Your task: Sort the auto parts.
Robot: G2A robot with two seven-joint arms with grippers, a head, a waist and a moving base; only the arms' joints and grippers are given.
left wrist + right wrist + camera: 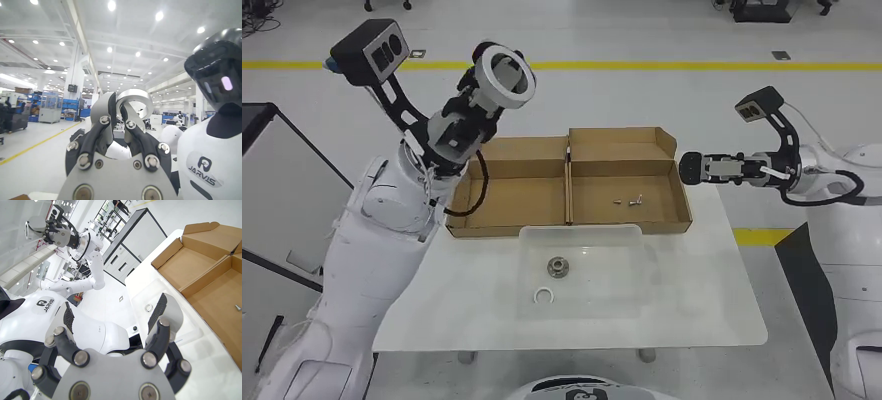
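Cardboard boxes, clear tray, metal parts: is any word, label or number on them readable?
Box nearer the left arm and box with the bolts: plain cardboard, no print in view.
Clear tray: none.
Metal ring in the left gripper: bare metal, none.
Flanged part, white ring, bolts: too small to tell.

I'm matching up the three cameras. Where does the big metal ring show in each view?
Top view: the metal ring is at upper left, raised, past the table's far left corner.
Left wrist view: the ring is close up, its rim between the left tool's fingers.
Right wrist view: the ring shows small and edge-on, far off at the other arm's end.
Shared landmark: the left tool, gripping the ring in all three.
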